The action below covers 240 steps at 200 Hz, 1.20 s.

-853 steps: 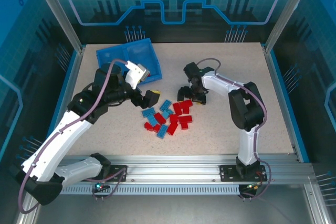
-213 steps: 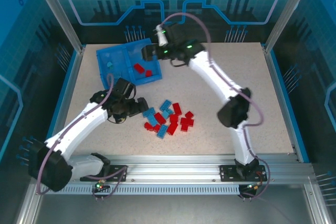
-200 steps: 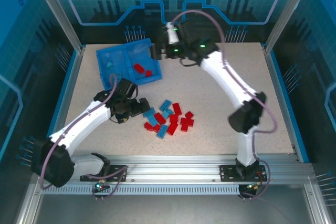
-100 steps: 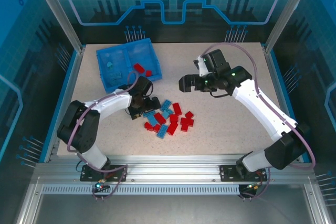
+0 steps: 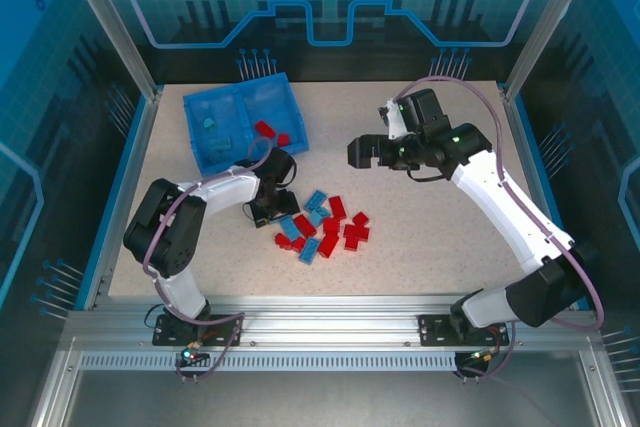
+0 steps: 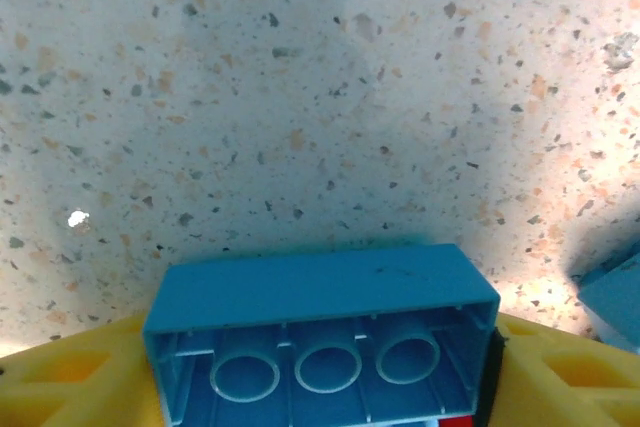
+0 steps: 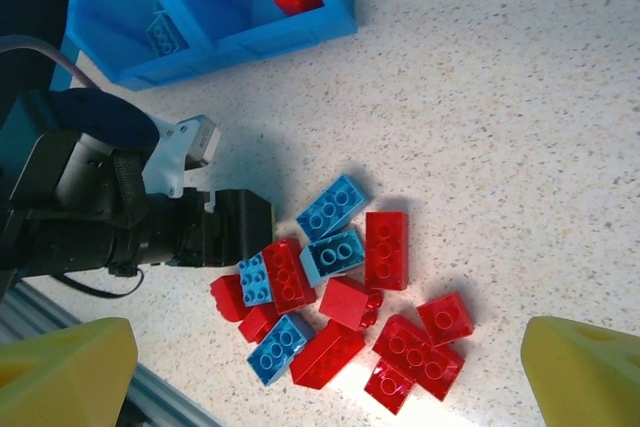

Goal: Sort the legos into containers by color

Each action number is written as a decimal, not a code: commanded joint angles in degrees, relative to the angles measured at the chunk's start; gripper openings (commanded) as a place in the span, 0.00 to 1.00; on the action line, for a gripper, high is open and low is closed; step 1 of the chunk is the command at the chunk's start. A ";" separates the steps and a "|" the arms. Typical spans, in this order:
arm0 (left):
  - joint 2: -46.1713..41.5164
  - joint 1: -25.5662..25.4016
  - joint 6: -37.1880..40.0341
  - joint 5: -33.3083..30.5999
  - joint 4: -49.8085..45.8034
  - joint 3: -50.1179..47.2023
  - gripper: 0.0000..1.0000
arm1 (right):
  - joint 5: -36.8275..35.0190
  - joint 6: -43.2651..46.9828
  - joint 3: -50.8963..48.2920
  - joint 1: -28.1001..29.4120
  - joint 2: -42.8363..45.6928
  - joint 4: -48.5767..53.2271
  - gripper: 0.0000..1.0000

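Nearest the arm bases, on the near side of the shallow blue plastic two-compartment tray (image 7: 250, 42), more than a dozen small red and light blue plastic bricks (image 5: 322, 227) lie in a loose unsorted pile on the speckled table (image 5: 430, 237). At the pile's edge closest to the tray, the left gripper (image 5: 272, 209) is down at the table. Its yellow fingers (image 6: 70, 372) press on both short ends of one light blue brick (image 6: 320, 292), apparently pinching it. Right of the tray and well apart from it, the right gripper (image 5: 358, 153) hangs above the table with jaws spread wide and nothing between them. In the tray, the right compartment holds a few red bricks (image 5: 268, 131) and the left one a few light blue bricks (image 5: 210, 125). By my reckoning the sorting is barely begun, with most bricks left to carry over.
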<state>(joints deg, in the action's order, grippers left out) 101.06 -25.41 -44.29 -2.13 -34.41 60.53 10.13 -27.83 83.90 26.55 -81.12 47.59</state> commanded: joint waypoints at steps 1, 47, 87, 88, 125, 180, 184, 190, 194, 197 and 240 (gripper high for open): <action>1.63 0.18 0.22 -1.34 -1.80 -1.44 0.61 | 7.76 2.86 1.16 -0.71 -1.55 2.02 1.00; -2.41 1.58 -0.97 -3.36 -3.93 0.04 0.51 | 18.77 9.60 1.70 0.26 -6.14 7.80 0.99; -11.00 3.70 0.83 -9.71 -10.15 7.81 0.50 | 16.68 7.80 4.25 0.35 -6.66 6.02 1.00; -11.20 3.79 0.94 -9.90 -10.32 8.05 0.51 | 16.63 7.80 4.30 0.35 -6.71 6.06 1.00; -14.78 12.28 4.71 -13.15 -13.19 16.51 0.51 | 14.27 7.58 6.30 0.17 -7.52 6.03 1.00; -0.41 25.95 6.82 -9.33 -12.80 34.41 0.51 | 13.34 6.48 9.35 -0.59 -9.73 5.62 1.00; 1.47 26.24 7.05 -9.18 -13.30 36.10 0.51 | 13.29 6.46 9.46 -0.56 -9.76 5.65 1.00; 3.85 26.59 7.51 -8.83 -13.96 39.55 0.51 | 13.18 6.35 9.44 -0.58 -9.75 5.60 1.00; 5.92 26.84 7.83 -8.69 -14.44 41.51 0.51 | 13.00 6.33 9.40 -0.56 -9.69 5.59 1.00; 6.99 26.91 8.03 -8.61 -14.72 43.01 0.51 | 12.90 6.16 9.32 -0.58 -9.61 5.58 1.00; 24.10 29.70 5.71 -5.12 -19.67 59.88 0.52 | 11.04 5.06 7.15 -0.62 -6.89 5.36 1.00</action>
<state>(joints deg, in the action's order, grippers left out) 119.59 2.33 -38.20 -10.70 -48.71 113.51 22.55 -21.67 91.50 26.57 -90.35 52.66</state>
